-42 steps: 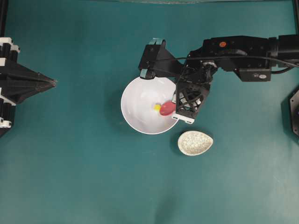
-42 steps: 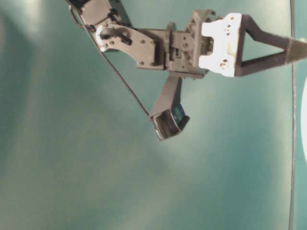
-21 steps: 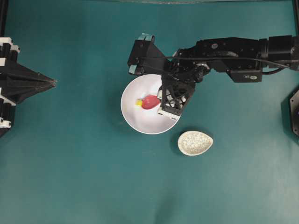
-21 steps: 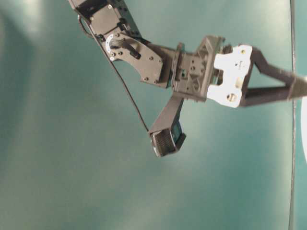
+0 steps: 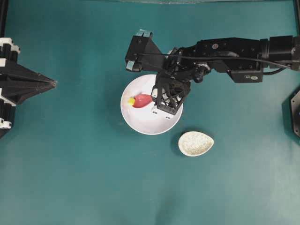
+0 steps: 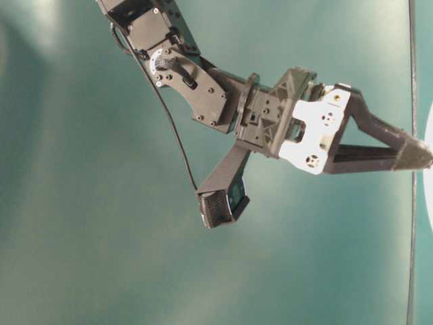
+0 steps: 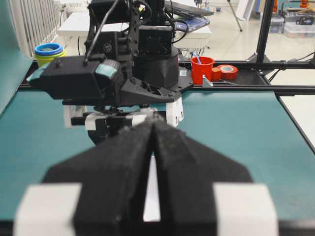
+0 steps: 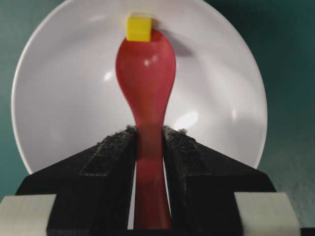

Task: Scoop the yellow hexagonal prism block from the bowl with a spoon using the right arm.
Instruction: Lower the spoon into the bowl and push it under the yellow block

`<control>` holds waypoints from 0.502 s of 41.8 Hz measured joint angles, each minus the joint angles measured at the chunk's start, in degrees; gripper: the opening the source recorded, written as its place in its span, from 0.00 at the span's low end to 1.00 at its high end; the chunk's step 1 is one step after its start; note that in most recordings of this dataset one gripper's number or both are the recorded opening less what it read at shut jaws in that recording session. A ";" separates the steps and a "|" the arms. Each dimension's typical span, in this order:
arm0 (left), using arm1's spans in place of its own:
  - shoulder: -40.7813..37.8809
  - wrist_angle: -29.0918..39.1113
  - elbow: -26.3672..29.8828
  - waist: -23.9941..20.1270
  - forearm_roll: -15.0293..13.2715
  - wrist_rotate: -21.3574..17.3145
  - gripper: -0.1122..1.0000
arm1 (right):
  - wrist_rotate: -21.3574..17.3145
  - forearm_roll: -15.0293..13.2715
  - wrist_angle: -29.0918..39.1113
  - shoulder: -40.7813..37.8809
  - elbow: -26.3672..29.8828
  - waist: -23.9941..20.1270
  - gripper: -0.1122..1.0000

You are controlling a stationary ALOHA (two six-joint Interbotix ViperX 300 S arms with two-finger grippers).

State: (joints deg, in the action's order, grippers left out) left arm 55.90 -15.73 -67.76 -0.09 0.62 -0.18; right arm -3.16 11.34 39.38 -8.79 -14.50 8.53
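Yellow hexagonal prism block [image 8: 139, 27] touches the unmarked spoon [image 8: 146, 73] tip in the bowl [image 8: 59, 98].

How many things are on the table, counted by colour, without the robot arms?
White: 1, the bowl
Pink-red: 1, the spoon
Yellow: 1, the block
Speckled cream: 1, the small oval dish
Total: 4

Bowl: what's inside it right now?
The bowl holds the spoon scoop, gripped by the right gripper, with the yellow block at its tip, against the wall. The spoon hides the bowl surface under it.
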 measured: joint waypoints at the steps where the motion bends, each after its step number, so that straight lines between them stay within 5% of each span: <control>1: 0.00 0.00 0.00 0.00 0.00 0.00 0.10 | 0.00 0.09 -0.18 0.09 0.00 0.00 0.32; 21: 0.00 0.44 0.00 0.00 0.00 0.09 0.10 | -0.26 0.09 -5.98 6.86 -2.72 0.00 0.32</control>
State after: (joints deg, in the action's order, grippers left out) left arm 55.90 -15.29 -67.76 -0.09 0.62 -0.09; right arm -3.43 11.43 33.40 -1.93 -17.23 8.53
